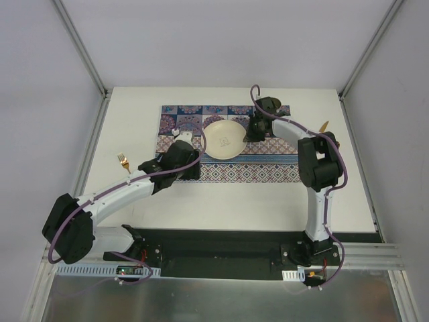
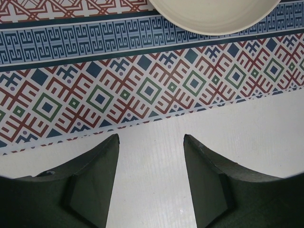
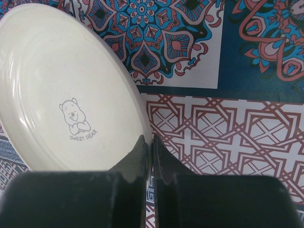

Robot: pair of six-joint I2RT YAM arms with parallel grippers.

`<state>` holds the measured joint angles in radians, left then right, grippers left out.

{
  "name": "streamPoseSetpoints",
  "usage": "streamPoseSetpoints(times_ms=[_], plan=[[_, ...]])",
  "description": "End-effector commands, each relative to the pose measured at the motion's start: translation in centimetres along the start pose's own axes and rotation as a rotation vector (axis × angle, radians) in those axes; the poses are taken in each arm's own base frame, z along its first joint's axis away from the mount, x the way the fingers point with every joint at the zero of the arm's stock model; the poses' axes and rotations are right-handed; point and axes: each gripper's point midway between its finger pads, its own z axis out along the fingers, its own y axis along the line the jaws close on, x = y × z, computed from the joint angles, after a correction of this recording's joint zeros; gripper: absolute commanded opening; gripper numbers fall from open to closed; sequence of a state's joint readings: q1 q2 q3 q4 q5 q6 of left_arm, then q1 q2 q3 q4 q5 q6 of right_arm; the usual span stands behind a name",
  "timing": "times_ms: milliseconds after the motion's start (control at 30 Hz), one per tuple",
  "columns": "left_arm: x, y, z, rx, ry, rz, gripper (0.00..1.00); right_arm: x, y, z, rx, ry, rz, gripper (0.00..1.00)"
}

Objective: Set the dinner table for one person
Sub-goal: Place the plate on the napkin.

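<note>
Right hand [image 3: 152, 139] pinching plate [image 3: 61, 71] rim; plate left edge cut off.

You have a cream plate [image 3: 61, 85] with a small grey bear outline and grey lettering at its middle. Your placemat [image 3: 213, 142] runs in bands: blue, turquoise and pink medallion tiles, a red-brown lattice on white, a blue key-fret stripe, then red, blue and green diamonds. The bench [image 1: 234, 201] under it is plain white. The fork [image 1: 123, 162] on your left is gold. The left fingers [image 2: 90, 190] look dark green-black.
</note>
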<state>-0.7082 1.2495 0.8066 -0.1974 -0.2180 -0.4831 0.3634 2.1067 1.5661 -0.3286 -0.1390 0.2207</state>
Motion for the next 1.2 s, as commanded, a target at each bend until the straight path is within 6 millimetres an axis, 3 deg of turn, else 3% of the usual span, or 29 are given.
streamPoseSetpoints(times_ms=[0,367,433,567,700,1167], plan=[[-0.4,-0.3,0.2,0.004,-0.012,0.008,0.56,-1.2,0.8,0.0,-0.034,-0.028,0.014,0.01],[-0.3,-0.3,0.6,-0.003,-0.009,0.011,0.56,-1.5,0.3,0.1,-0.045,-0.035,0.028,0.01],[-0.3,-0.4,0.6,-0.001,-0.010,0.011,0.56,-1.3,0.2,0.2,-0.045,-0.030,0.031,0.05],[-0.3,-0.3,0.8,-0.003,-0.010,0.014,0.56,-1.2,0.2,0.2,-0.053,-0.030,0.039,0.23],[-0.1,-0.2,0.9,-0.006,-0.005,0.013,0.56,-0.8,0.1,0.2,-0.059,-0.024,0.053,0.29],[0.3,0.1,0.9,-0.004,-0.006,0.004,0.56,0.1,0.1,-0.4,-0.067,-0.022,0.074,0.32]])
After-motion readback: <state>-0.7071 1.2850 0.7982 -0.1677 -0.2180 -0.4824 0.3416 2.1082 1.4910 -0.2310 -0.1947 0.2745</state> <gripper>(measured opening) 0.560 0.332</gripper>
